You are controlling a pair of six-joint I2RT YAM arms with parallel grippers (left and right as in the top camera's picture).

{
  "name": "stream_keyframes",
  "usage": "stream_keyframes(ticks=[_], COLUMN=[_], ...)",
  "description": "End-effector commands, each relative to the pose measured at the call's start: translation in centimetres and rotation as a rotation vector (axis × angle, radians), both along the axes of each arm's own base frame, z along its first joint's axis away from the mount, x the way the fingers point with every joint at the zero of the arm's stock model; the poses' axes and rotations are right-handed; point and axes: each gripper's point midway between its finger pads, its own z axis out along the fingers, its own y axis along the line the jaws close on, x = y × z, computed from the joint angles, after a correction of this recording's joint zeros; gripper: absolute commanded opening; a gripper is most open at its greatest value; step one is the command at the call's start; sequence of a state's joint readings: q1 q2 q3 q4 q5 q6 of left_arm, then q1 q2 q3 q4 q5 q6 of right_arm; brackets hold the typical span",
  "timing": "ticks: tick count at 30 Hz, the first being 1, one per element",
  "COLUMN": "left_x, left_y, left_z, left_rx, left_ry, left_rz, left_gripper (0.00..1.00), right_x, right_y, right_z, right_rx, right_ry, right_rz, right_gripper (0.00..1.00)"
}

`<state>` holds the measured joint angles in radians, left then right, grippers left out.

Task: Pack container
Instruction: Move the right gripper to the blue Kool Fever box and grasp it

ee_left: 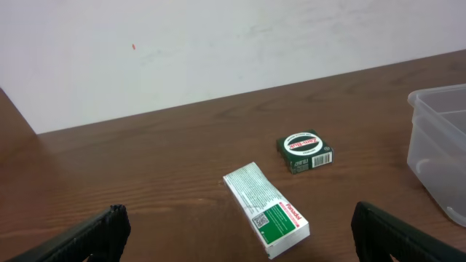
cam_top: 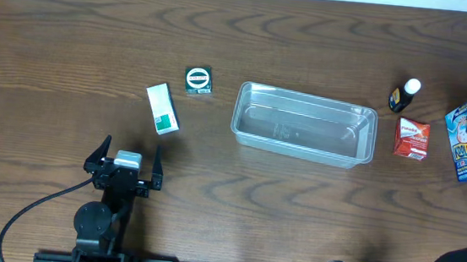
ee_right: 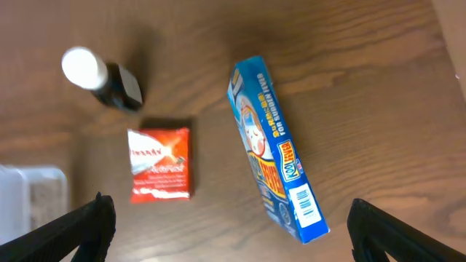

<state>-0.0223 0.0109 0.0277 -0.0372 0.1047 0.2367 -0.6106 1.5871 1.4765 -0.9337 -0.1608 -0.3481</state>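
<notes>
Plastic container [cam_top: 303,125] looks light, slippery; we'd pinch its rim, left end effector [cam_top: 130,147] and right end effector [ee_right: 231,207] both gaping empty.

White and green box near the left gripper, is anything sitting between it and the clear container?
Nothing visible does. Bare table lies between the white and green box and the container. The small dark green box sits farther back, off that line.
</notes>
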Motion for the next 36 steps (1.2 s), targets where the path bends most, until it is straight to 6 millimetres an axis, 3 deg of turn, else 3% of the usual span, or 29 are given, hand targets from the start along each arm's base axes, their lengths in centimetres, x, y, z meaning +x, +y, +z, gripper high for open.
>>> stream_keyframes(ticks=[1,15,22,27,29,33,36], left_x=[0.0,0.0,0.0,0.0,0.0,0.0,0.0], left_y=[0.0,0.0,0.0,0.0,0.0,0.0,0.0], left_z=[-1.5,-1.5,-1.5,-1.5,-1.5,-1.5,-1.5], left_rx=[0.006,0.006,0.006,0.006,0.006,0.006,0.006], left_ry=[0.038,0.039,0.039,0.039,0.039,0.039,0.039], left_rz=[-0.005,-0.005,-0.005,-0.005,-0.005,-0.005,-0.005], left_gripper=[0.98,0.98,0.98,0.98,0.98,0.98,0.98], right_x=[0.3,3.0,3.3,3.3,3.1,2.5,2.2], right_y=[-0.3,-2.3,-3.0,-4.0,-4.6,-5.8,-6.3], right_z=[-2.1,-7.0,-11.1,-12.1,-12.0,-11.9,-11.9], right_rx=[-0.025,-0.078,-0.028,-0.029,-0.03,-0.018,-0.012], right_ry=[0.058,0.105,0.164,0.167,0.161,0.148,0.144], right_rz=[0.104,0.24,0.236,0.216,0.195,0.133,0.113], right_gripper=[0.99,0.99,0.99,0.99,0.92,0.6,0.48])
